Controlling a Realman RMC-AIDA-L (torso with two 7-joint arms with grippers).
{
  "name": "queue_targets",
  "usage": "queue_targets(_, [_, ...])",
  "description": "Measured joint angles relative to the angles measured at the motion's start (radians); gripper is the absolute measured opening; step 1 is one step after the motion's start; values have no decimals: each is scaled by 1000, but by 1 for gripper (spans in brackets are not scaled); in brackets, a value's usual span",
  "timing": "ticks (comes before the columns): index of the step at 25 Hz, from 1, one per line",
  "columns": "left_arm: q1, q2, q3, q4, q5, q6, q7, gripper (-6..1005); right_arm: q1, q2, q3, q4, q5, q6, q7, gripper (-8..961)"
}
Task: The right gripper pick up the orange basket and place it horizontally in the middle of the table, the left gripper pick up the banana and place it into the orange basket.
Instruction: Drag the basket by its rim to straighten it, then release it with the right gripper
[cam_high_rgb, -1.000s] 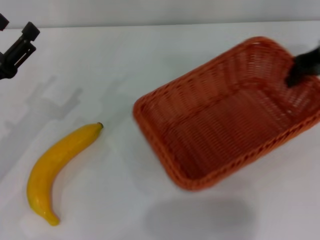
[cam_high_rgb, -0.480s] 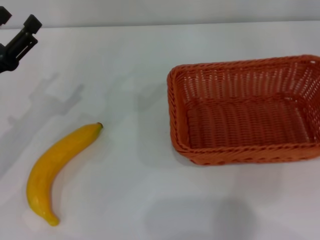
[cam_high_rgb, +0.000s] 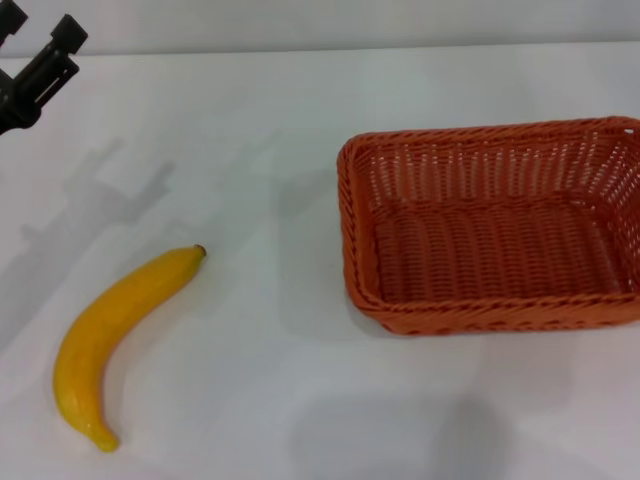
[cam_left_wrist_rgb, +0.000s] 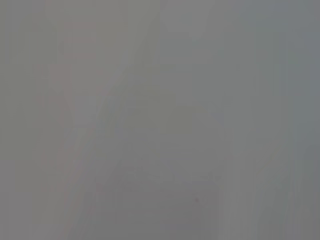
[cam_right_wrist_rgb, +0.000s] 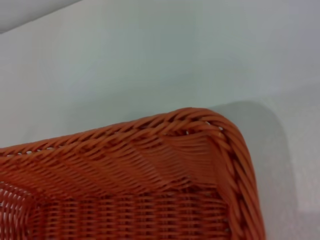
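The orange basket (cam_high_rgb: 495, 235) sits empty on the white table (cam_high_rgb: 250, 110), right of centre, its long sides running left to right and its right end cut off by the picture's edge. One braided corner of the orange basket (cam_right_wrist_rgb: 150, 165) fills the right wrist view, close up. The banana (cam_high_rgb: 115, 340) lies alone at the front left, dark tip pointing toward the basket. My left gripper (cam_high_rgb: 38, 28) hangs at the far left corner, well behind the banana, open and holding nothing. My right gripper does not show in any view.
A wide strip of bare tabletop separates the banana from the basket. The left wrist view holds only a plain grey surface.
The basket swung from a diagonal, tilted pose to lying level and square to the table. The right gripper on its far rim left the view. The left gripper edged slightly upward.
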Motion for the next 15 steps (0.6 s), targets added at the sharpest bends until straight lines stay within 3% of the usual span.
queue_targets(7, [-2, -2, -3, 0, 0, 0, -14, 891, 5, -22, 6, 11, 49, 3, -24, 279])
queue_targets(15, [18, 6, 2, -61, 31, 0, -131, 890, -15, -75, 43, -25, 151, 43, -57, 457])
